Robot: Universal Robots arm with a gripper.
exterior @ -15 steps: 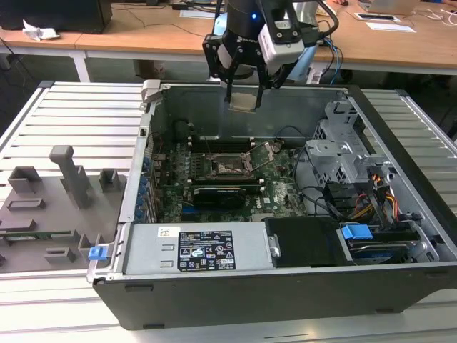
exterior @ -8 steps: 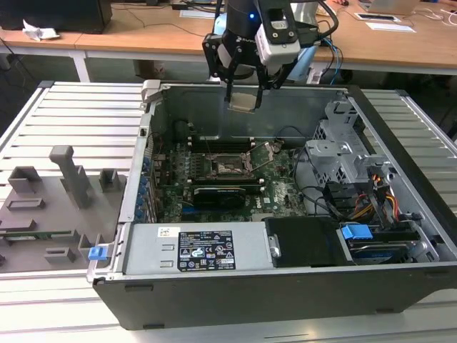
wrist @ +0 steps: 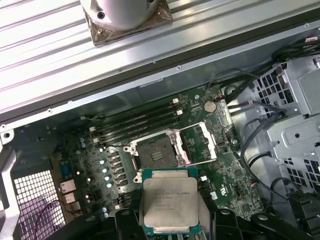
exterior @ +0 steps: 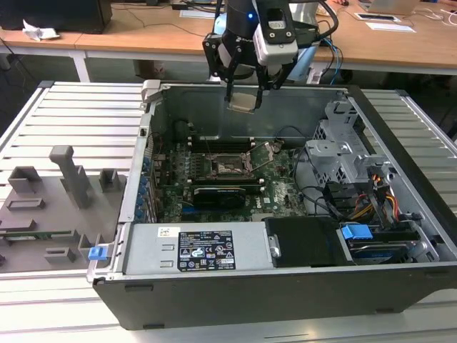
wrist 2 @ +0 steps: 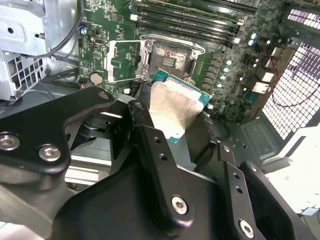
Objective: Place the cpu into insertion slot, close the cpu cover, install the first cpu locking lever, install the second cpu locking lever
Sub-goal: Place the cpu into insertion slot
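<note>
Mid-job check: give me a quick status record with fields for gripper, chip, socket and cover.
gripper: shut on the cpu, raised above the open computer case
cpu: held in the air, metal top towards the first wrist camera, not yet in the socket
insertion slot: empty, dark pin field exposed
cpu cover: swung open to one side of the slot
task stage: cpu not yet placed, cover not closed

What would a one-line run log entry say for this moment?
gripper: shut on cpu | place: above open computer case | insertion slot: empty | cpu cover: open
</note>
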